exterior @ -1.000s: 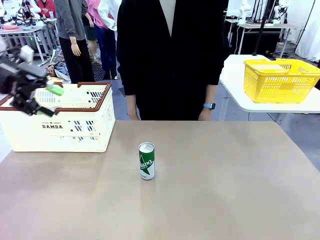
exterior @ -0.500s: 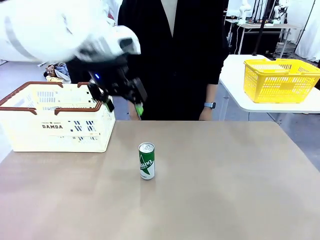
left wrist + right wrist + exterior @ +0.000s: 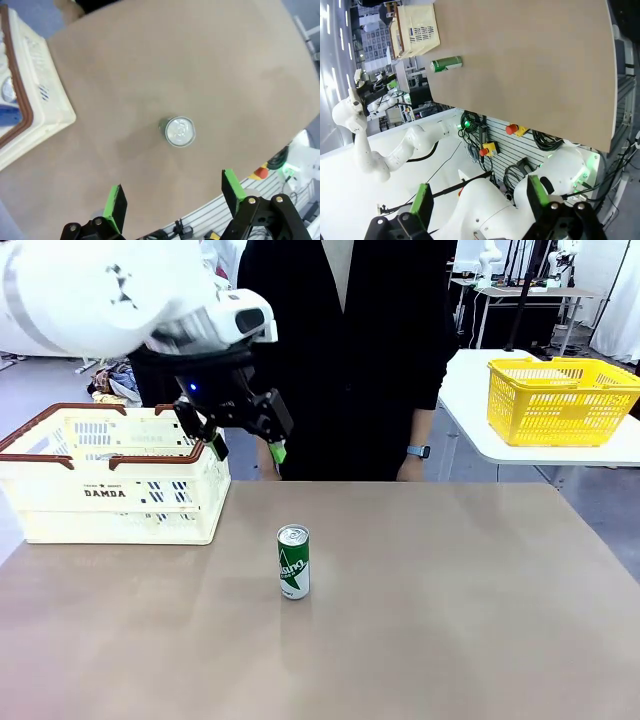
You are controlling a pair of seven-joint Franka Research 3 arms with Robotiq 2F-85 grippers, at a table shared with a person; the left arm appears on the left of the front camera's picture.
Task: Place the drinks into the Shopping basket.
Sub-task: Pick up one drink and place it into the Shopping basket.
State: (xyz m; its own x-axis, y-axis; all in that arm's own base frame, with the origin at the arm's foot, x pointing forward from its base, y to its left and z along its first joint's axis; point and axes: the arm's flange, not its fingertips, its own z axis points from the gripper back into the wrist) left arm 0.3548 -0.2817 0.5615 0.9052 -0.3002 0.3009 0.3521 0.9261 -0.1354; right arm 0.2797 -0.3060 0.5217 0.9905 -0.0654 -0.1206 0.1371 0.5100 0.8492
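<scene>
A green can (image 3: pixel 293 562) stands upright at centre frame on the table (image 3: pixel 450 590), with bare tabletop all round it. The Shopping basket (image 3: pixel 110 475) sits at the left edge, well apart from the can. The left gripper (image 3: pixel 245 435) hangs at upper left, fingers spread and empty. The right gripper (image 3: pixel 480 205) is also spread, grasping nothing.

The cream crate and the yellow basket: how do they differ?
The crate is cream with a brown rim; the basket is all yellow mesh. The crate sits on the brown table with the can; the basket sits on a white side table. Both have open tops.
</scene>
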